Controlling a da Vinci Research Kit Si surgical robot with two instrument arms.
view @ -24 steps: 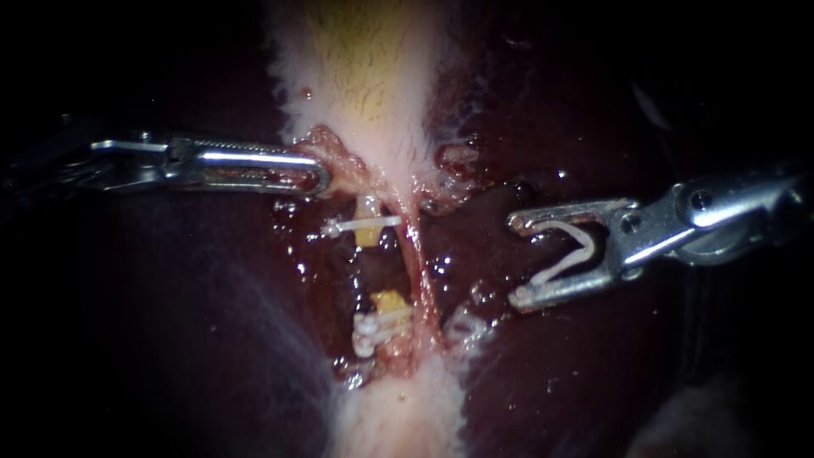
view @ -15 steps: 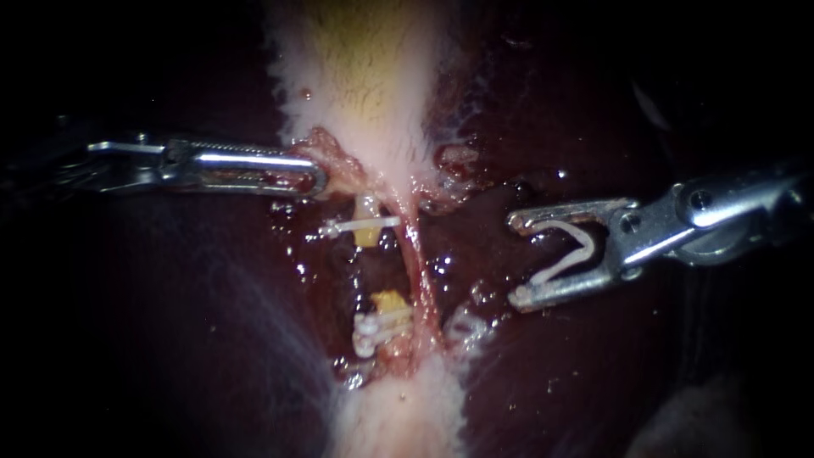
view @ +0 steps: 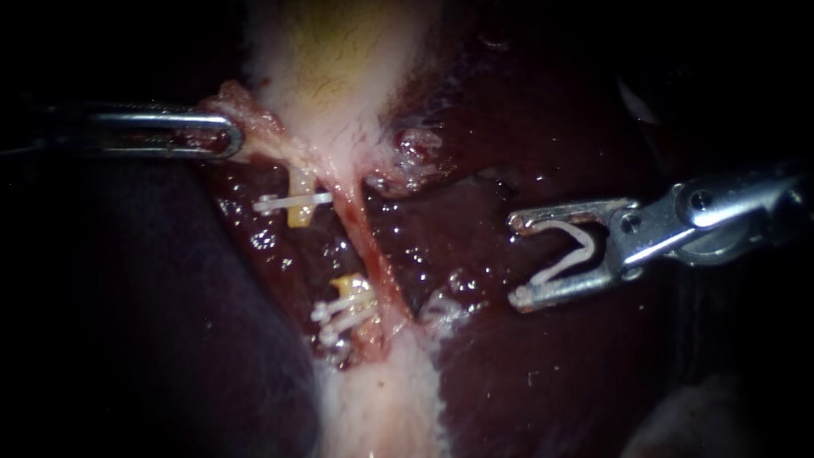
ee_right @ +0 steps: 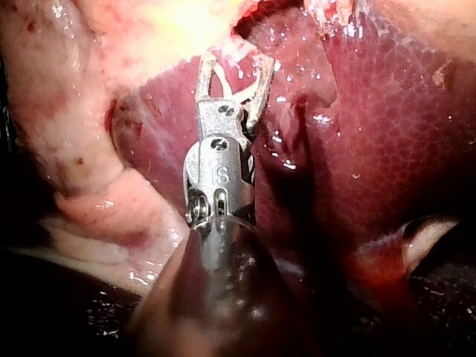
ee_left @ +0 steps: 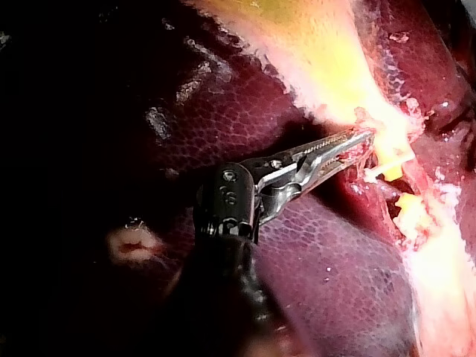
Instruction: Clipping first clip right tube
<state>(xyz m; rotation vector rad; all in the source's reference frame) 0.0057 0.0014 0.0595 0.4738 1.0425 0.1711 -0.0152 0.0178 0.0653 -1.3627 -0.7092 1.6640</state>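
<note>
Wet, dark red liver (view: pixel 526 373) fills the background, glistening with small highlights. The pale gallbladder (view: pixel 339 59), yellowish along its middle, lies across the liver's far edge, and a pale band of tissue (view: pixel 381 407) runs off toward its near edge. The left instrument (view: pixel 227 136) reaches in over the dark side of the liver. Its jaws are clamped together on a reddish flap of tissue (view: pixel 259 131) at the gallbladder's lower edge, and the flap is drawn taut toward that side. The left wrist view shows the same grip, with the two toothed jaws pressed on the ragged pale margin. Below the gallbladder two tubes run side by side toward the pale band. The left tube is yellow and parted into two stumps. The upper stump (view: pixel 299 214) carries one white upper clip (view: pixel 292 202) across it. The lower stump (view: pixel 352 286) carries a pair of white lower clips (view: pixel 343 312) set close together. The right tube (view: pixel 369 254) is a thin pink-red strand just beside these stumps, stretched from the gallbladder's base to the pale band. The right instrument (view: pixel 515 260) sits well apart from that tube, with bare liver between them. Its jaws stand wide, and both cradle a white loaded clip (view: pixel 583 246), bent in an open V whose mouth faces the right tube. In the right wrist view the forked jaws point at the tissue ahead without touching it.
</note>
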